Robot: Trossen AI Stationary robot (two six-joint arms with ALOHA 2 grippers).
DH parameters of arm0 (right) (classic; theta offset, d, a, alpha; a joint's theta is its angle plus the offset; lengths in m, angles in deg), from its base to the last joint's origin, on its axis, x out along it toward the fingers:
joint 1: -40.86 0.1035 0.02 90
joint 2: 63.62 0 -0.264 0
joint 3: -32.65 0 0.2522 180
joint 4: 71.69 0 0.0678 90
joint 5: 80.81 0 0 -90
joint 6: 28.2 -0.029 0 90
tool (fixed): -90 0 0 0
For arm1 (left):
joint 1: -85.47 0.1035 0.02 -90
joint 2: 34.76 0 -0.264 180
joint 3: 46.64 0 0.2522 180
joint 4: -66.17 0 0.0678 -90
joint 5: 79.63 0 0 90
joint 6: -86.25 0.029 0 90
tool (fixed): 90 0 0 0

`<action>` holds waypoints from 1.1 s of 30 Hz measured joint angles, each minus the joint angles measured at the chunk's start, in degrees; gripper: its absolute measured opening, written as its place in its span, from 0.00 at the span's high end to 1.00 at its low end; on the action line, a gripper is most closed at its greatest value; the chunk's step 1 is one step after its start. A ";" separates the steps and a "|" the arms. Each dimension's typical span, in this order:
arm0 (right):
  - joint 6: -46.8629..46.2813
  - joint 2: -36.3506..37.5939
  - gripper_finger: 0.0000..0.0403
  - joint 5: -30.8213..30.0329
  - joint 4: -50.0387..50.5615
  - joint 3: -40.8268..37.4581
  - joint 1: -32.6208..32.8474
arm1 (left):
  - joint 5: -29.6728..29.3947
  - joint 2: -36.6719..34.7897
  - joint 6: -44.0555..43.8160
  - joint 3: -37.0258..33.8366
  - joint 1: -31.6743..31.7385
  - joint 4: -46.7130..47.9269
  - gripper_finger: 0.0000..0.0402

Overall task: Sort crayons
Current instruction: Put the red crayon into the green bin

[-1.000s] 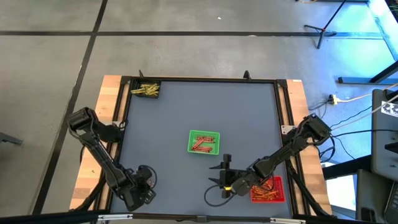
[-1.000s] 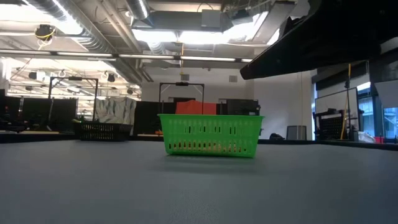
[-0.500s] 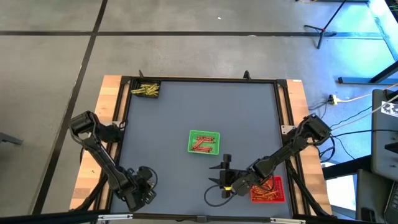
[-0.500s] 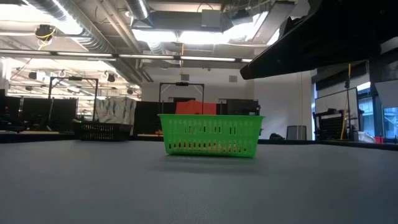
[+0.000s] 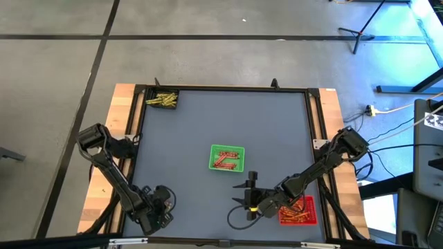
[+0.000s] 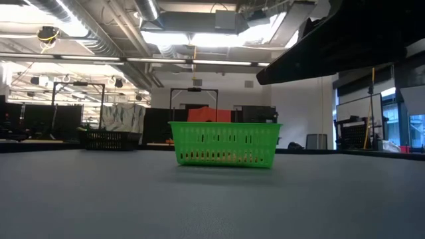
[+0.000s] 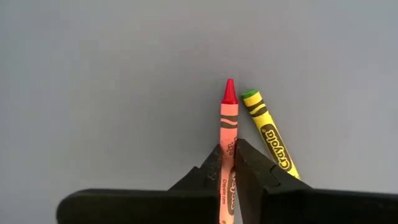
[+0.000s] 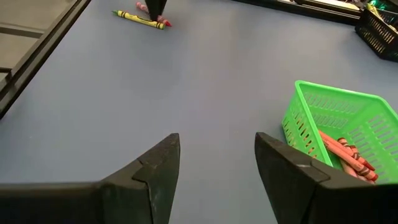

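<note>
My left gripper [image 7: 229, 163] stands near the table's near left corner [image 5: 160, 209], pointing down and shut on a red crayon [image 7: 228, 121]. A yellow crayon with a green tip [image 7: 268, 134] lies on the mat right beside it, untouched. The right wrist view shows both crayons far off [image 8: 142, 19]. My right gripper [image 8: 217, 165] hangs open over the mat near the front [image 5: 243, 200], with nothing between its fingers. The green tray [image 5: 226, 158] at mid-table holds several red and orange crayons [image 8: 345, 152]. My left gripper pinches the red crayon's paper-wrapped shaft [image 7: 227, 149] between its two fingertips, about halfway along it. The fingers [image 7: 250, 168] come from above, one on each long side. The crayon lies flat on the mat, its red tip [image 7: 229, 91] pointing away from the fingers.
A red tray [image 5: 299, 211] of crayons sits at the near right, partly under my right arm. A black tray [image 5: 163, 100] with yellow crayons stands in the far left corner. A raised dark frame [image 5: 225, 88] borders the grey mat, with wide bare mat between the trays.
</note>
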 joint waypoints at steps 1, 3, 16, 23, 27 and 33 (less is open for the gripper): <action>-0.02 0.00 0.49 0.00 -0.01 0.00 0.00 | -0.69 -0.27 0.44 -0.02 -0.29 0.33 0.97; -0.02 0.00 0.49 0.00 -0.29 0.00 0.00 | -3.20 -1.19 1.48 -0.09 -0.75 1.48 0.97; -1.51 -0.23 0.38 7.09 -5.89 0.02 -2.96 | -31.77 -7.27 29.14 0.85 1.77 -9.60 0.97; -0.35 -0.42 0.29 13.37 -9.28 0.07 -5.46 | -33.41 -7.27 55.81 -0.55 8.17 -29.89 0.97; 4.54 -1.29 0.30 13.24 -15.74 0.09 -5.23 | -33.43 -7.27 66.72 -1.83 11.03 -39.58 0.97; 8.02 -5.67 0.35 14.97 -26.78 0.09 -5.80 | -30.95 -7.27 79.03 -5.39 14.30 -56.43 0.97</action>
